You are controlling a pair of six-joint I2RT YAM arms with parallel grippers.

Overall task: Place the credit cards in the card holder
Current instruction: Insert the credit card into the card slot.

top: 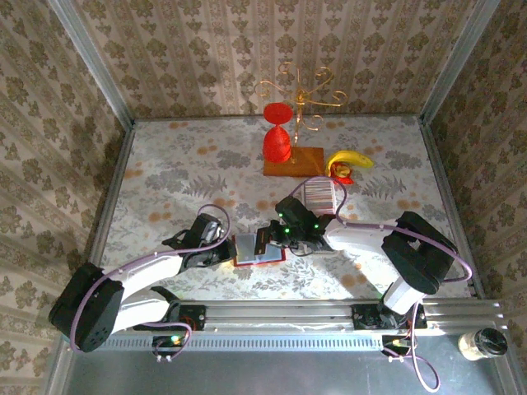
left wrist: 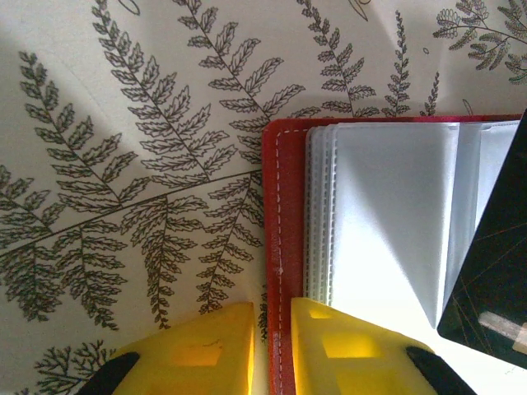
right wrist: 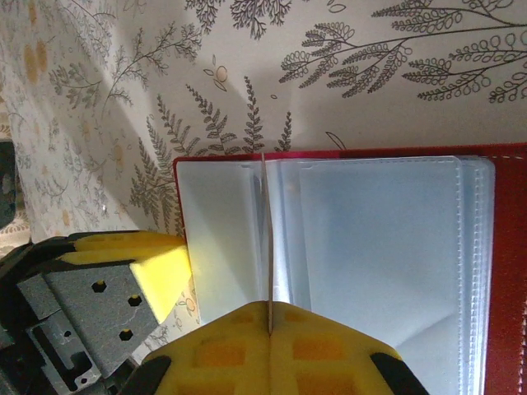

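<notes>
Barely begun: left hand [left wrist: 270, 329] is part open around the open holder's edge, right hand [right wrist: 269, 325] grips one card [left wrist: 490, 271] over it, and the stack [top: 319, 196] waits farther off.

A red goblet [top: 277, 140] hangs upside down by a wooden board [top: 294, 161], banana [top: 349, 161] beside it.

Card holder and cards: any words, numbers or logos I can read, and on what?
No text can be read.
Card holder: clear sleeves, blank.
Dark card: thin lines only, and its pale patch is too blurred.
Credit cards in the row: too small to read.
</notes>
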